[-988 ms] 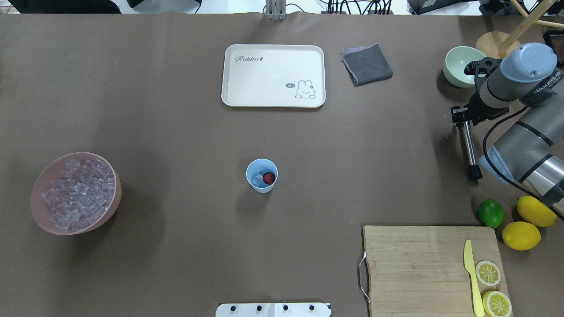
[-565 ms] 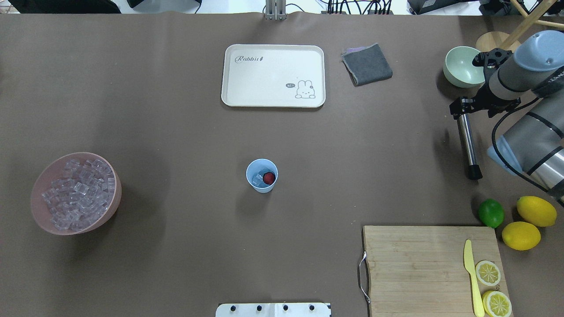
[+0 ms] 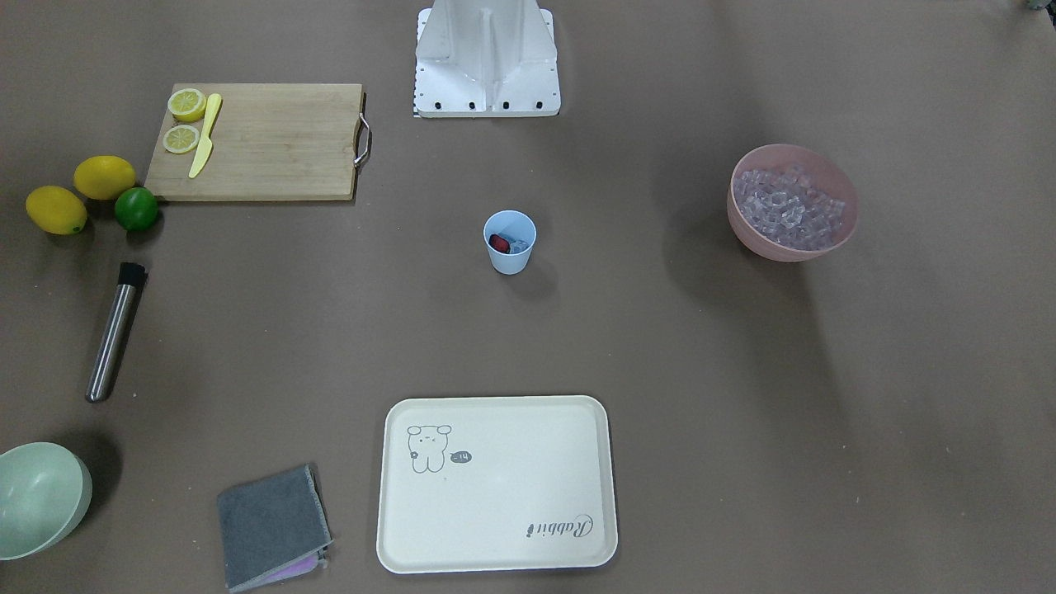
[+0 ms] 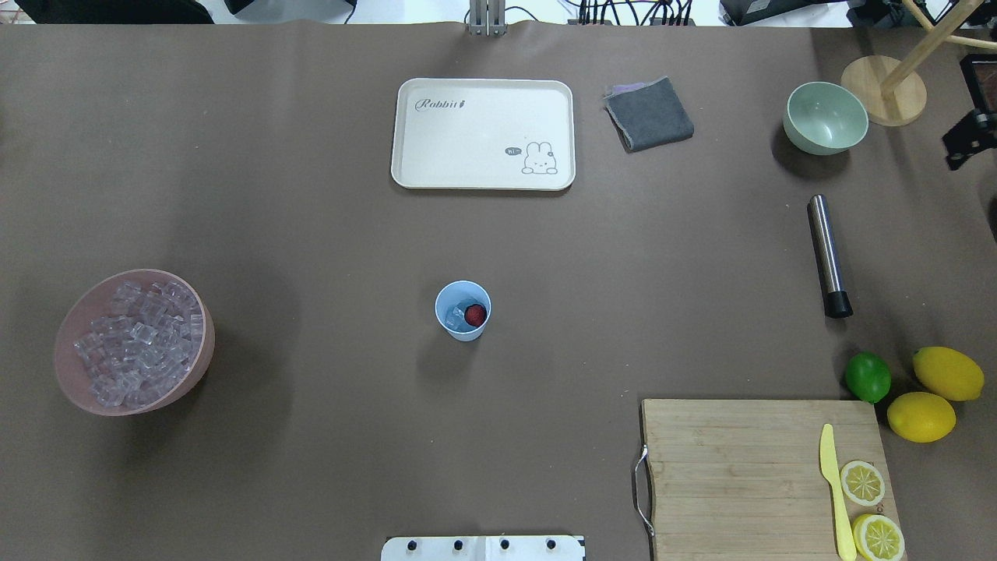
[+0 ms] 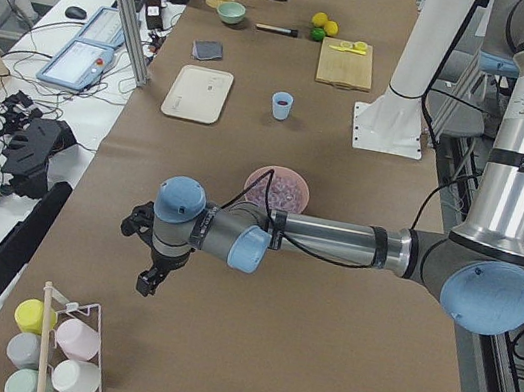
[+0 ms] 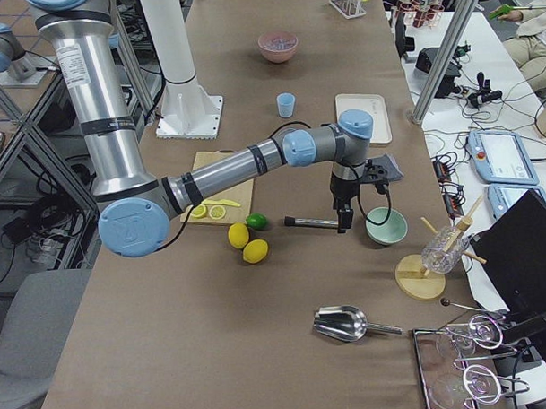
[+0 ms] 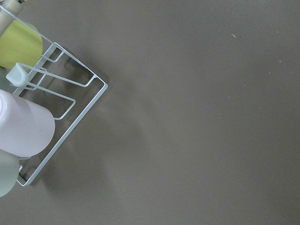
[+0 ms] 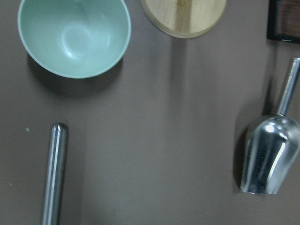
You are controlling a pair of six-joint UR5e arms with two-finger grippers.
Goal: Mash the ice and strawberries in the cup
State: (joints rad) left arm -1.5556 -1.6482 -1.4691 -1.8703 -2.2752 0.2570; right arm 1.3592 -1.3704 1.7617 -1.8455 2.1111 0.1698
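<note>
The worktop [image 4: 311,195] is broad and brown, and both arms are out at its ends. The left arm [image 5: 335,241] is stretched low with its claw [image 5: 148,280] pointing down near a wire rack of cups [image 5: 60,364]. The right arm [image 6: 236,165] reaches towards the pale green bowl [image 4: 826,117], and its claw [image 6: 343,222] hangs well above the worktop, off to the side of the muddler [image 4: 826,253]. Neither wrist view shows any fingers, but both claws are spread wide.

The pink bowl [image 3: 767,247], heaped with ice [image 4: 136,343], sits well apart from everything else. The muddler lies flat on the worktop with nothing holding it. The cup [image 4: 465,335] stands upright and alone mid-worktop. Inside it are the strawberry [image 4: 476,314] and, beside it, a few cubes [image 4: 455,318] – loaded but, by the look of it, unmashed.

I see two risks:
- **The muddler:** it is a smooth round bar, so a claw closing off-centre could set it rolling towards the lime [image 4: 868,376].
- **The cup:** it is light and tapered, and no claw is near enough to steady it. A push that lands on hard ice rather than soft fruit could skid sideways – tipping the cup or flicking its contents out.
</note>
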